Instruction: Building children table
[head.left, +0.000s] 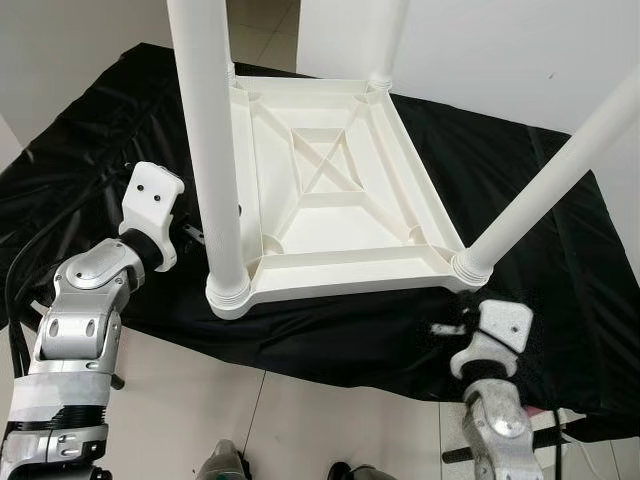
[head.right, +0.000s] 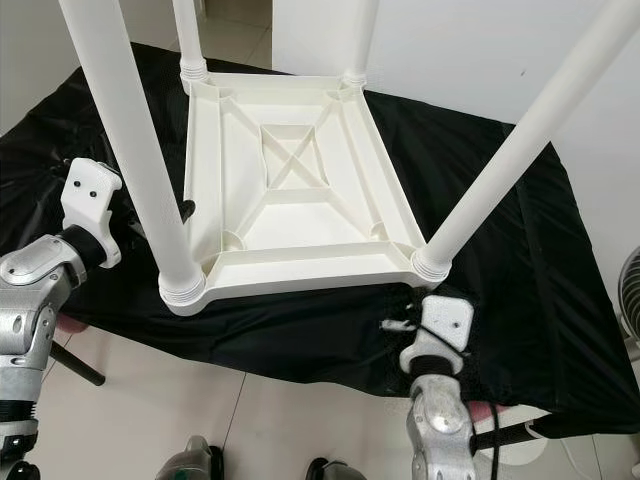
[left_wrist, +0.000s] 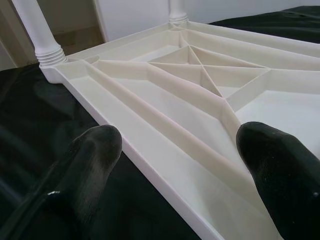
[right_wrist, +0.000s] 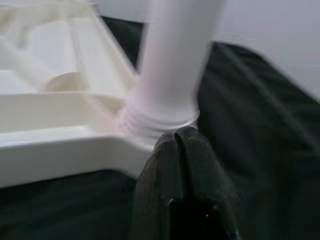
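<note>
Children table (head.left: 340, 190) lies upside down on black cloth (head.left: 560, 260), four legs up. Left gripper (left_wrist: 175, 165) at its left edge, jaws spread. Right gripper (right_wrist: 182, 150) at near-right leg (head.right: 500, 170) base, jaws pressed together.

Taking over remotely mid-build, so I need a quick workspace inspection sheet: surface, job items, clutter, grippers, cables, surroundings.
Surface: black cloth spread over the work area, wrinkled, hanging over the near edge.
Job's things: white tabletop lying underside up on the cloth, four white legs standing in its corner sockets.
Clutter: nothing seen on the cloth.
Grippers: left gripper open, fingers straddling the tabletop's left rim; right gripper shut, tips at the near right leg's threaded base.
Cables: black cables beside the left arm; another by the right arm.
Surroundings: tiled floor, white wall behind.
</note>
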